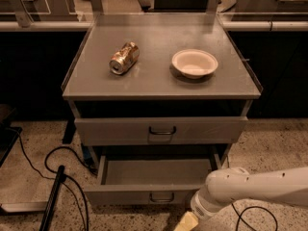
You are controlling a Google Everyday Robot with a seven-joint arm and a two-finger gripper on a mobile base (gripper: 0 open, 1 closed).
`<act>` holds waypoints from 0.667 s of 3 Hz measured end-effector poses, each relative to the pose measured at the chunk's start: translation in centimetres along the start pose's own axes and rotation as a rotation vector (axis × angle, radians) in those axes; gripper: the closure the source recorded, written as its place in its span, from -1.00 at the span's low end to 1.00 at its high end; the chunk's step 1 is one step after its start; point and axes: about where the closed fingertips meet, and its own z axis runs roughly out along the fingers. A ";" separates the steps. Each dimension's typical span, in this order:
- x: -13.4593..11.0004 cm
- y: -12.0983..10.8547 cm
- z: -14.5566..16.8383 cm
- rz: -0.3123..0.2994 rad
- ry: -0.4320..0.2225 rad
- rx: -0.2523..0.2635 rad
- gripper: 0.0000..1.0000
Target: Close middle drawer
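Note:
The middle drawer (154,173) is pulled out at the bottom of the grey cabinet. It is a wide shallow tray that looks empty. Its low front panel has a small dark loop handle (161,196) at the centre. My white arm (255,189) comes in from the lower right. My gripper (186,222) is at the bottom edge of the view, just right of and below the handle, close to the drawer's front panel. Only its pale upper part shows.
Above it, a taller grey drawer front (161,130) with a plate under its handle stands slightly out. On the cabinet top (159,83) lie a crushed can (124,58) and a white bowl (195,63). Black cables (57,160) and a dark pole (52,198) lie on the floor at left.

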 end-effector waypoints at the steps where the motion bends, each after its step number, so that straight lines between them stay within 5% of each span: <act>1: 0.0 0.0 0.0 0.000 0.000 0.000 -1.00; 2: 0.0 0.0 0.0 0.000 0.000 0.000 -0.61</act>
